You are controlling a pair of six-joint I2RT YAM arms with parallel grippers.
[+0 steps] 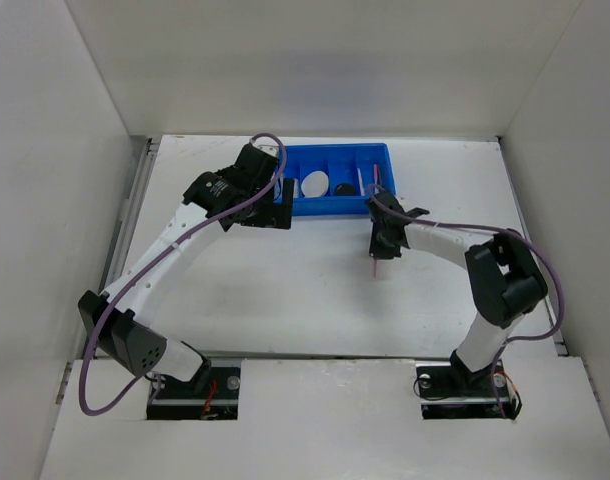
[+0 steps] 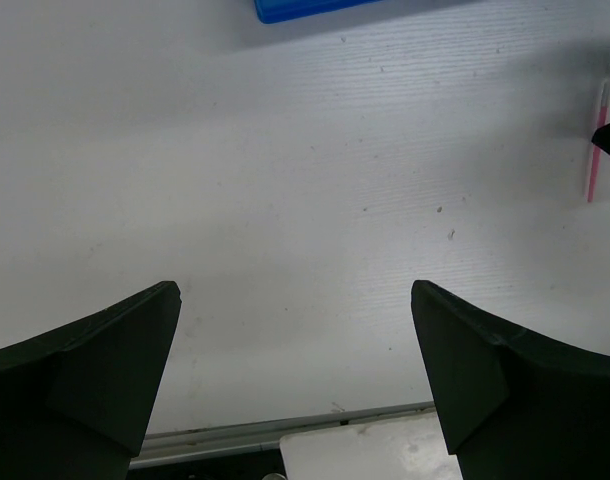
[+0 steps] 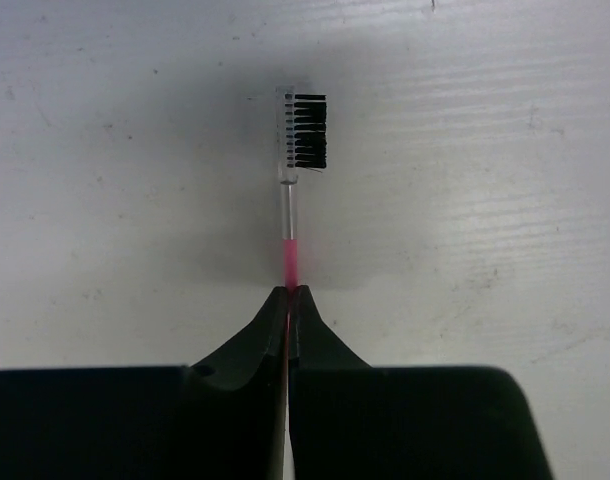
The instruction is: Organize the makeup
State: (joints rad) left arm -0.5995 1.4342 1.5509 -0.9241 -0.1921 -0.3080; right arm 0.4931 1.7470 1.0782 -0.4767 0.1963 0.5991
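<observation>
The right wrist view is the only one that shows the grip plainly: the right gripper [image 3: 288,292] is pinched tight on the pink stem of a slim brush [image 3: 288,215], and its clear head with short black bristles sticks out past the fingertips over the white worktop [image 3: 505,150]. Whether the brush touches the surface I cannot tell. From above, the same gripper [image 1: 381,243] sits just in front of the right end of the blue tray [image 1: 337,210], and the brush [image 1: 373,268] is only a thin pink sliver pointing toward the near edge. That top view alone shows the tray's contents: a white oval piece [image 1: 313,185], a dark round compact [image 1: 343,188] beside it, and a second thin pink stick [image 1: 375,178] at the right end. The left gripper [image 1: 265,215] hangs by the tray's left end; its own camera shows it [image 2: 295,290] spread wide with nothing between the fingers [image 2: 95,370], a tray corner [image 2: 295,8] at the top and the brush [image 2: 595,150] far right
</observation>
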